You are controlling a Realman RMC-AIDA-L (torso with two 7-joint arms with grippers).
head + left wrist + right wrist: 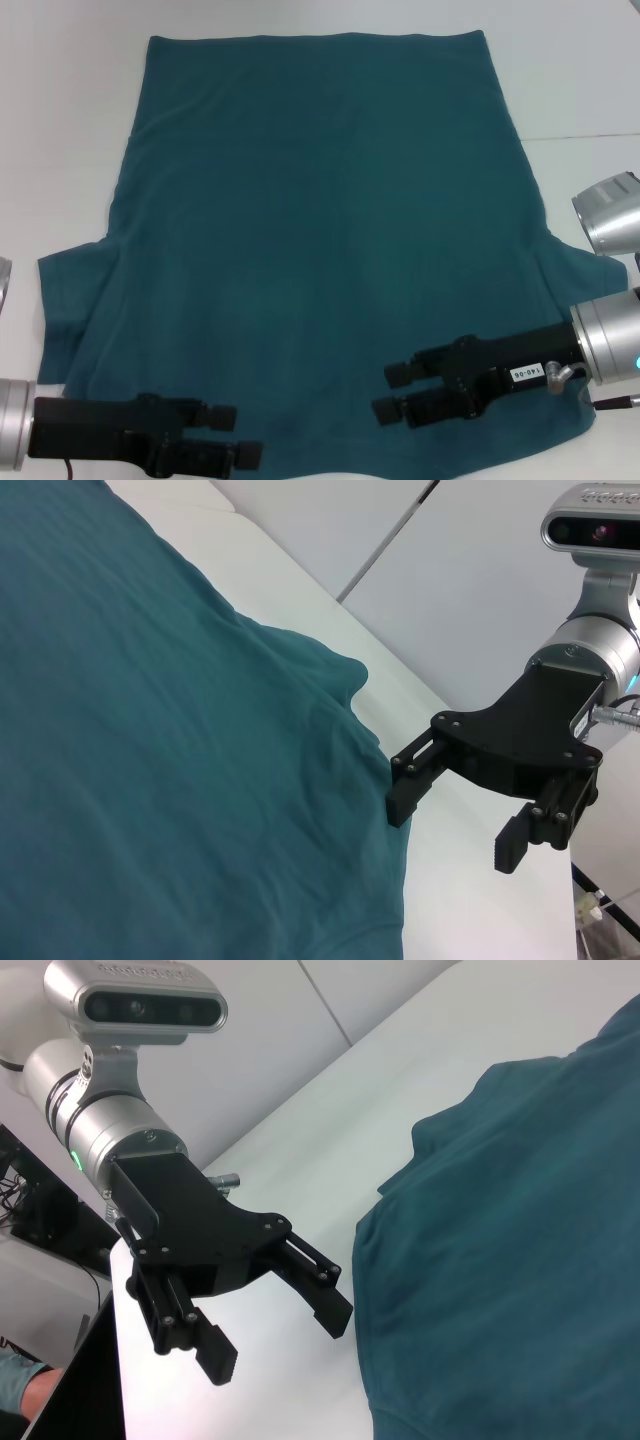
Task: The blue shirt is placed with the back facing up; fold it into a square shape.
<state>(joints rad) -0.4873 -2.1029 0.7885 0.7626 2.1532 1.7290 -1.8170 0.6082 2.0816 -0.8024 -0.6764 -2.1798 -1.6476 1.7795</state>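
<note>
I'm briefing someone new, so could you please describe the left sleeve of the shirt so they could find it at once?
On the white table lies one big teal shirt, hem far from the robot. Its left sleeve is the short flap sticking out sideways, above the left claw; the right claw hovers open over the cloth.

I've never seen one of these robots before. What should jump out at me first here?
The big blue shirt spread flat over the white table fills most of the head view. At its near edge two black grippers hang over the cloth with fingers open: the left gripper at the near left corner, the right gripper reaching in from the right side.
</note>
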